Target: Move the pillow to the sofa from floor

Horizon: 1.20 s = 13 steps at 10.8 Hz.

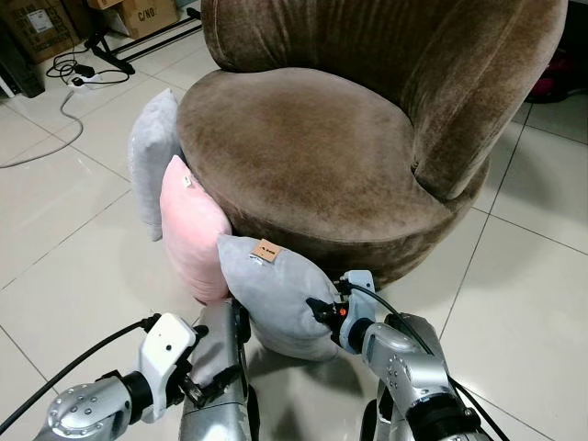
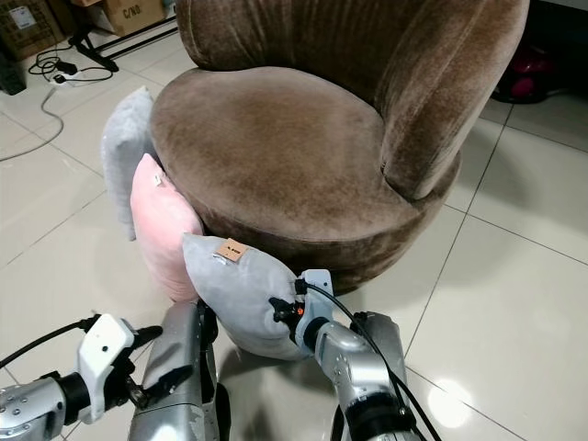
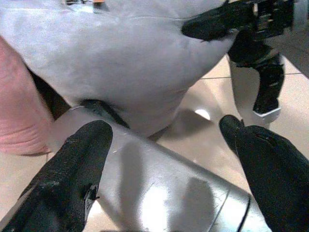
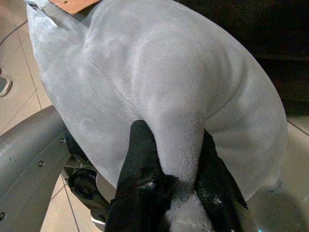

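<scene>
Pillow [image 1: 276,299] tilted, tagged corner uppermost

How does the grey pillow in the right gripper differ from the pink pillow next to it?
The grey pillow is pinched by the right gripper and carries a tan tag at its top corner; the pink pillow is ungrasped and leans against the brown sofa. The grey one sits nearer the robot, the pink one behind it. Both are soft, plush and stand on edge.

Grey pillow [image 1: 276,299] with tan label [image 1: 266,250]; pink pillow [image 1: 191,230] and second grey pillow [image 1: 152,156]. Brown sofa [image 1: 322,147]. Beige glossy floor tiles [image 1: 64,230].
</scene>
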### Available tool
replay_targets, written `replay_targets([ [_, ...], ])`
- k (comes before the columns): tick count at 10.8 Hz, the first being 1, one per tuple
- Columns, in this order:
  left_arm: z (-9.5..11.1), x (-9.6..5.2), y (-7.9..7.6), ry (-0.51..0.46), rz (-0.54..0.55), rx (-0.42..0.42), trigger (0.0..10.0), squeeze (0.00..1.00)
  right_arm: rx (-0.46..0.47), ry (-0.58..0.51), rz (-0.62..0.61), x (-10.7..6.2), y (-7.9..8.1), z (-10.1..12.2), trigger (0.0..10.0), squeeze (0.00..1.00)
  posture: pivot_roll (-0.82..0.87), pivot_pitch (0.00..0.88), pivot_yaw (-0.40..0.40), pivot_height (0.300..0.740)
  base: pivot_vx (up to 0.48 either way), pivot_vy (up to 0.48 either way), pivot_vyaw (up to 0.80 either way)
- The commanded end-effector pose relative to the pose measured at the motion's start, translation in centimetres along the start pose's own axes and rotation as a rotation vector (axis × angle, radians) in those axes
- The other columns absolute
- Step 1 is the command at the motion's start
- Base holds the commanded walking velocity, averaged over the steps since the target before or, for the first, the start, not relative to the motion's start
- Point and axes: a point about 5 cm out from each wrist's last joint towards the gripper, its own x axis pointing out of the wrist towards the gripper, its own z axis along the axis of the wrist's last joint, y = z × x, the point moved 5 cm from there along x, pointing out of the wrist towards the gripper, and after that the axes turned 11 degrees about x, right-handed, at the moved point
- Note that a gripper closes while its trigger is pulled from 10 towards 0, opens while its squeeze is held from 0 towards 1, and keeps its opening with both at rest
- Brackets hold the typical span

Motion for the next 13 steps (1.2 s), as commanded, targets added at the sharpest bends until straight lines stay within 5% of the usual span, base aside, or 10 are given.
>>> replay_targets([
  [1, 0.1, -0.2, -0.1, 0.005, -0.008, 0.009, 10.0, 0.00, -0.002, 0.020, 0.007, 0.1, 0.2, -0.5, 0.0, 0.00, 0.18, 0.061, 0.055, 0.470, 0.000, 0.000, 0.00],
  [7, 0.8, 0.6, 0.8, -0.036, 0.053, 0.008, 10.0, 0.00, 0.001, -0.018, 0.050, 0.0, 0.4, 1.4, 0.0, 0.00, 0.18, 0.001, 0.033, 0.470, 0.000, 0.000, 0.00],
  [9, 3.0, -0.8, 1.9, -0.130, 0.205, -0.017, 10.0, 0.00, 0.091, -0.197, 0.179, -3.9, 2.1, 6.9, 0.0, 0.00, 0.16, 0.000, 0.009, 0.470, 0.000, 0.000, 0.00],
  [12, 8.0, -1.3, 3.6, -0.288, 0.356, 0.040, 10.0, 0.00, 0.098, -0.460, 0.221, -9.1, 5.4, 13.1, 0.0, 0.00, 0.12, 0.000, 0.000, 0.470, 0.000, 0.000, 0.00],
  [13, 9.2, -1.5, 4.3, -0.323, 0.417, 0.048, 10.0, 0.00, 0.089, -0.534, 0.162, -10.2, 5.7, 14.1, 2.9, 0.00, 0.12, 0.000, -0.006, 0.470, 0.000, 0.000, 0.00],
])
